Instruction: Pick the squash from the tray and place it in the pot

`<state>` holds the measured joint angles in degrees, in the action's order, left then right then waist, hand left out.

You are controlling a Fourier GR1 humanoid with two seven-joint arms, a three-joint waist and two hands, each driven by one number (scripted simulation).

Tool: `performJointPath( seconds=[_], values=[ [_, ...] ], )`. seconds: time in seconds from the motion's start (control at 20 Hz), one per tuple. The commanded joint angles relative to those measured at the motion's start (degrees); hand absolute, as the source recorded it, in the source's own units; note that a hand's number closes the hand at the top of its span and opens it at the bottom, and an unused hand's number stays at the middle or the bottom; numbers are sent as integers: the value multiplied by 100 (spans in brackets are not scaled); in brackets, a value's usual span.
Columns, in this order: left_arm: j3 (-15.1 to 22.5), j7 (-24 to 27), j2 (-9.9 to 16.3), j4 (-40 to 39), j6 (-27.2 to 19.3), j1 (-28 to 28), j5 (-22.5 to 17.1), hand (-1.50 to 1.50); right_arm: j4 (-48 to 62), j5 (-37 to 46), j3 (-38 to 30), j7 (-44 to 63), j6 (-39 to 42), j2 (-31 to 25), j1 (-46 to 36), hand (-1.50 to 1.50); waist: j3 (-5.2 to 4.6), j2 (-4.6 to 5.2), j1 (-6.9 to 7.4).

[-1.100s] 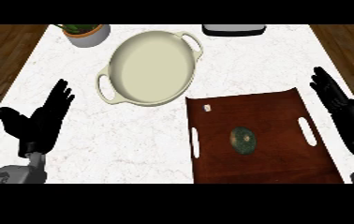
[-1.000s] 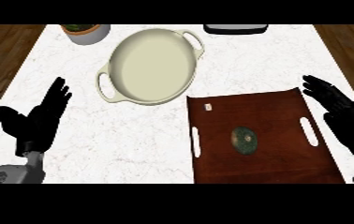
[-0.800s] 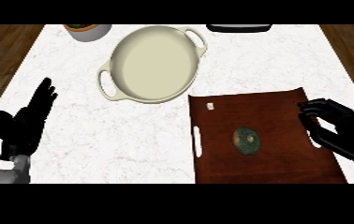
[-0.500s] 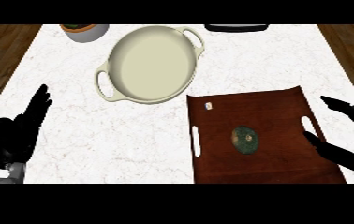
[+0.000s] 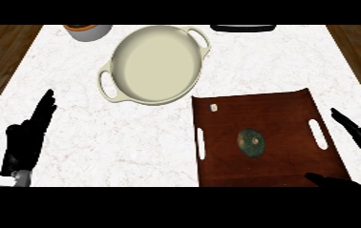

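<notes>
Below, on the dark brown tray (image 5: 282, 112), near its middle: the squash (image 5: 251, 143), small, round, dark green, untouched and lying free. Beside the tray's left and right edges, pale slot handles; near its upper left corner, a tiny white tag (image 5: 214, 108).

Up and left of the tray, close to its upper left corner: the cream pot (image 5: 156, 64), oval, two loop handles, nothing inside, set on the white marble counter (image 5: 127, 136). Whether pot and tray touch, impossible to say.

At the right edge, the right hand (image 5: 347, 127): only black fingers showing, straight and spread, one pointing in just beyond the tray's right handle, another (image 5: 331, 181) coming in low at the tray's lower right corner. Nothing grasped; well apart from the squash.

At the lower left, the left hand (image 5: 28, 136): open, fingers straight and pointing up, resting over the counter, holding nothing.

Along the far edge: a grey planter (image 5: 88, 31) with a brown inside at the upper left, and a black object (image 5: 243, 27) with a pale rim, cut off at the top. Brown wood (image 5: 14, 46) showing beyond the counter at both upper corners.
</notes>
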<state>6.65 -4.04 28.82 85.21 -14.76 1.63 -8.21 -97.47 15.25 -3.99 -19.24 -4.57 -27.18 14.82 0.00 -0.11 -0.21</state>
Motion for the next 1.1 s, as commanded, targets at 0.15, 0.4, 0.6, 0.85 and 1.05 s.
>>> performJointPath(
  seconds=[0.15, 0.4, 0.6, 0.85, 1.05],
  values=[
    [-166, 74, 4, -185, 162, -83, 54, 0, -1211, 516, 601, 2101, 1009, -544, -357, -150, -14, 9, 29],
    [3, -108, -83, 64, 116, -31, 148, 0, -1067, 863, 1144, 3431, 2103, -1085, -1173, -150, -19, 24, 166],
    [-103, -250, 16, 41, 218, -261, 126, 0, -913, 883, 1849, 4684, 2933, -806, -1974, -150, -15, 33, 205],
    [-178, -250, -28, 214, 203, -87, 254, 0, -399, 653, 2155, 5439, 3705, -318, -2655, -150, -4, 18, 121],
    [-188, -225, -304, 362, 206, 200, 410, 0, -6, 657, 2092, 5667, 3989, 177, -3074, -150, -1, 13, 83]
  ],
)
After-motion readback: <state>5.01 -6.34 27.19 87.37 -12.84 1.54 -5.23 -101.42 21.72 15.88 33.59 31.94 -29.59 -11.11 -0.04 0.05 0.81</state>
